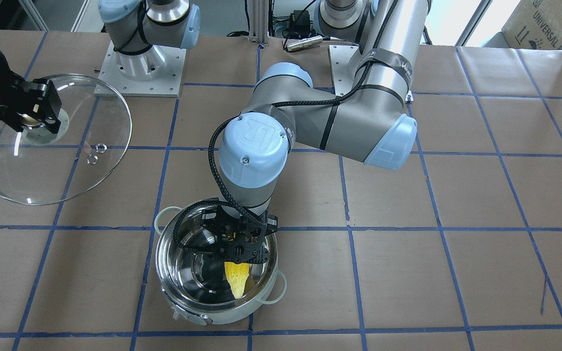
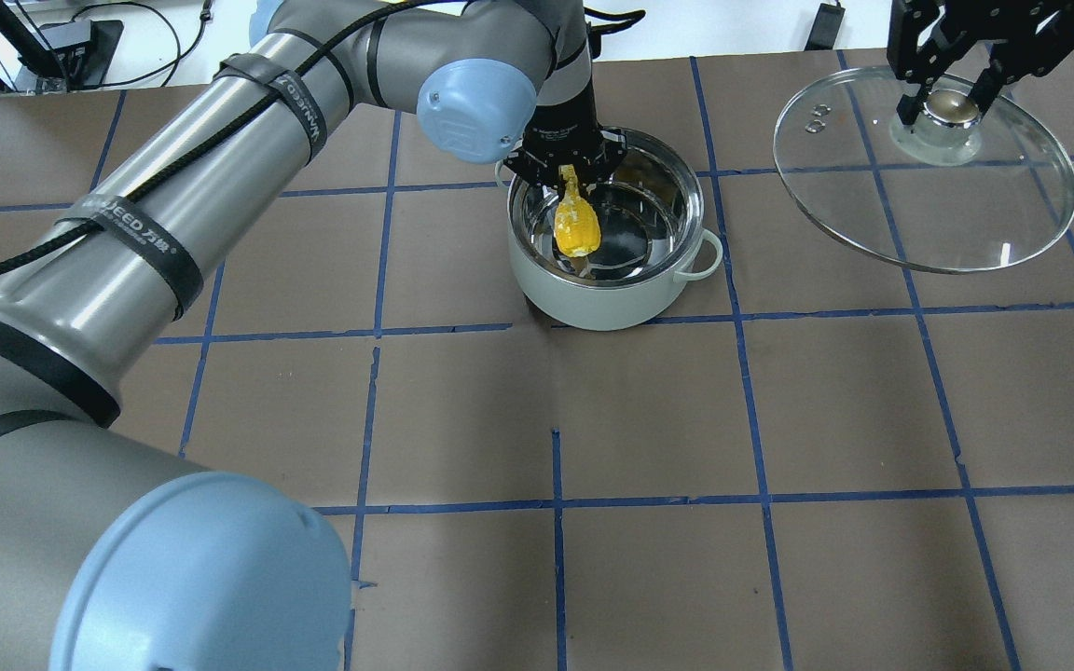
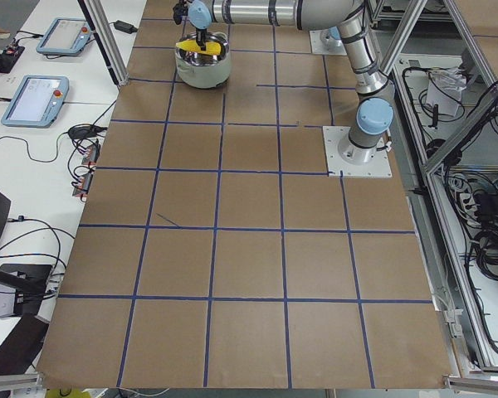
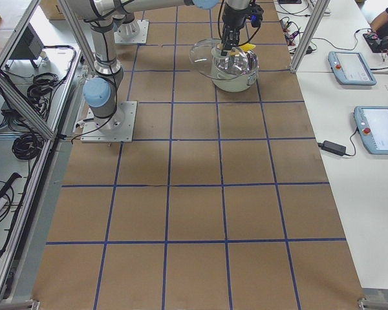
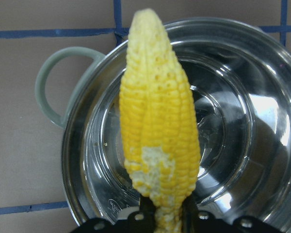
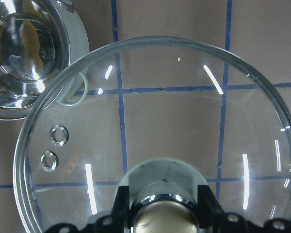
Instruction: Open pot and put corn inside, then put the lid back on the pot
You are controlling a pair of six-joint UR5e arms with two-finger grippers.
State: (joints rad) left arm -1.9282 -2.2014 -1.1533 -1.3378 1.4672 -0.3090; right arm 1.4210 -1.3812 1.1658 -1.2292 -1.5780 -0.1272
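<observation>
Your left gripper [image 2: 567, 170] is clamped on the blunt end of the corn [image 2: 576, 224], with the cob's pointed tip aimed away from the fingers and down into the open pot [image 2: 593, 300]. The left wrist view shows the cob over the pot's shiny floor, but I cannot tell whether it touches the floor. Your right gripper [image 2: 952, 93] is closed around the knob [image 2: 953, 108] of the lid [image 2: 929, 210], holding it tilted above the table, well to the right of the pot and apart from it.

By my reading, the opening step is done and the corn step is nearly done. You have yet to let the corn go, lift the left arm clear of the rim, and then bring the lid across and seat it on the pot.
</observation>
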